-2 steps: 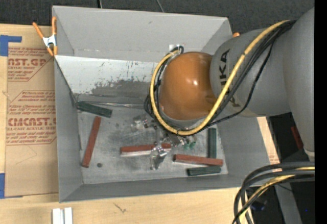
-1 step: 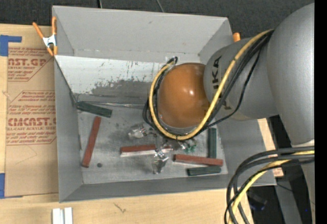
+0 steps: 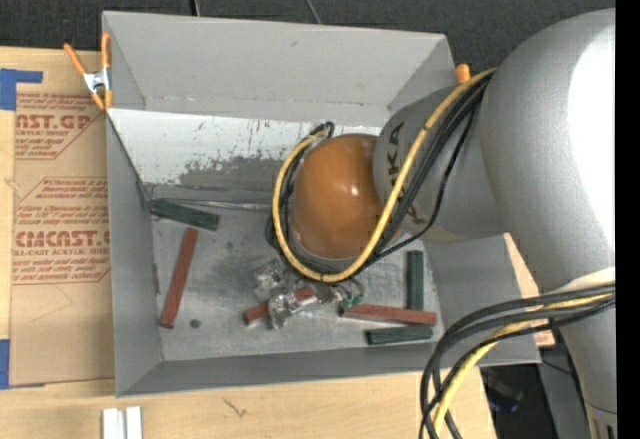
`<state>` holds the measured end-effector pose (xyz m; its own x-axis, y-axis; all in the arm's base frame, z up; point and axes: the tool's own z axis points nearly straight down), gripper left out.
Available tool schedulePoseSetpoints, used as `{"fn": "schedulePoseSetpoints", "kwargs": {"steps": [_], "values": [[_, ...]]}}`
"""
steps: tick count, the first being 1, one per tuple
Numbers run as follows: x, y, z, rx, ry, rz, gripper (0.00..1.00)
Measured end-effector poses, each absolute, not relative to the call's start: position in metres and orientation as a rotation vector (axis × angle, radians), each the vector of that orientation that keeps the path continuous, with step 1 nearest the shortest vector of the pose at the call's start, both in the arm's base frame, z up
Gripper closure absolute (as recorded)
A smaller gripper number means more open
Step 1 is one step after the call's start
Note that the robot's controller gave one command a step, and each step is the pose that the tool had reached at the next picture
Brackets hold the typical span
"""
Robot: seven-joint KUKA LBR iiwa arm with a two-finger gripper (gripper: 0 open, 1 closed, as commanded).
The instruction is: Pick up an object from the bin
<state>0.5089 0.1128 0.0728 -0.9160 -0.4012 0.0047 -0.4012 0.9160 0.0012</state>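
Bin (image 3: 130, 267), read from its left wall across.

Far left on the floor we note a long red-brown stick (image 3: 178, 277). It stands nearly up the view, top leaning a little right. Just above its top end lies a dark green stick (image 3: 184, 215), running almost level and dipping slightly to the right.

Next, low in the middle of the floor, is the short red-brown piece (image 3: 257, 313). It looks stubby, the same colour as the long stick but far shorter. Its long axis runs roughly left to right, and the right end rises a touch and points at the gripper (image 3: 285, 295). The piece sits just left of and slightly below the gripper's metal tip. We cannot tell whether the two touch (the metal parts there are a tangle). We also cannot tell whether the gripper is open or closed, nor whether anything is gripped.

Above the gripper is the arm's rounded orange cover (image 3: 335, 192), ringed by yellow and black cables.

To the right lies a red stick (image 3: 392, 314), nearly level. A dark green bar (image 3: 400, 334) lies just below it, and an upright dark green bar (image 3: 414, 277) stands just above its right end.
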Motion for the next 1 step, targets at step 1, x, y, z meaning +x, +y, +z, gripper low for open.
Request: {"fn": "schedulePoseSetpoints", "kwargs": {"steps": [1], "values": [[0.5089, 0.1127, 0.0727, 0.642, -3.07, -0.001, 1.0]]}}
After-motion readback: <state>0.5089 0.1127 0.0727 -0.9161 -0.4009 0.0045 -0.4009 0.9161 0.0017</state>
